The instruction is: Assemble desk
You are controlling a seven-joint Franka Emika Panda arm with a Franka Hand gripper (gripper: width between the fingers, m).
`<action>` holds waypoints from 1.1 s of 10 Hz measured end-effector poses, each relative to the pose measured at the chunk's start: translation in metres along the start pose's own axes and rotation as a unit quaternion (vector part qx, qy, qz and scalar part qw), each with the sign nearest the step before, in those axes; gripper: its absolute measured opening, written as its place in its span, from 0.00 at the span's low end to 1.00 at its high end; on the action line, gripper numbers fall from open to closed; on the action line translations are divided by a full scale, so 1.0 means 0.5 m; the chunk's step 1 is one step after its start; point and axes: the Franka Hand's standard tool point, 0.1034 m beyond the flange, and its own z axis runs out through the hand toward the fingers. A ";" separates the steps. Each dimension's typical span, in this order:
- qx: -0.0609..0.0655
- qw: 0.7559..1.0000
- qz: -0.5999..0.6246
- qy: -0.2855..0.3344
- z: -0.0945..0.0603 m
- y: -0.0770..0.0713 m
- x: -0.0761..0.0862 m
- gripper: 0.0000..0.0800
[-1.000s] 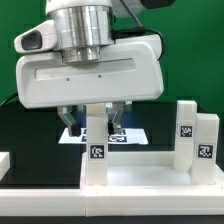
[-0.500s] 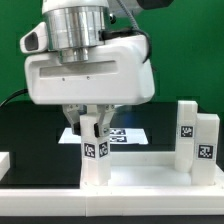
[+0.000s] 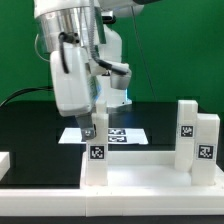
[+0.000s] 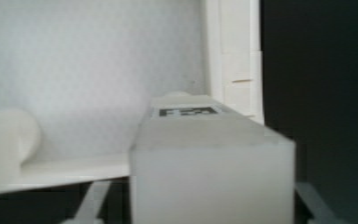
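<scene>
The desk's white rimmed panel [image 3: 140, 172] lies along the front of the exterior view. A white square leg [image 3: 97, 155] with a tag stands upright in its left corner. My gripper [image 3: 93, 131] reaches down from above and is shut on the top of this leg, with the hand turned side-on to the camera. Two more tagged legs [image 3: 186, 130] [image 3: 206, 146] stand at the panel's right end. In the wrist view the held leg [image 4: 208, 150] fills the space between the jaws of my gripper [image 4: 211, 205]. The panel's inner face [image 4: 105, 80] and rim lie beyond it.
The marker board [image 3: 122, 134] lies on the black table behind the held leg. A small white part [image 3: 4, 161] shows at the exterior view's left edge. A rounded white shape [image 4: 2, 145] sits beside the leg in the wrist view.
The gripper has turned about a quarter turn on its vertical axis, twisting the leg with it. The leg's tag faced front, then sat cornerwise, and now a tag faces front again.
</scene>
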 end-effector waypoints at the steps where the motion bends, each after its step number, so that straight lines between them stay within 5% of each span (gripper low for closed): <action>1: -0.001 0.999 0.033 0.000 0.000 0.001 0.001 0.37; 7: -0.004 0.996 0.093 0.003 0.001 0.004 0.004 0.37; 9: -0.004 0.996 0.093 0.003 0.000 0.003 0.004 0.74; 11: 0.020 0.996 0.083 -0.012 -0.071 -0.016 -0.024 0.80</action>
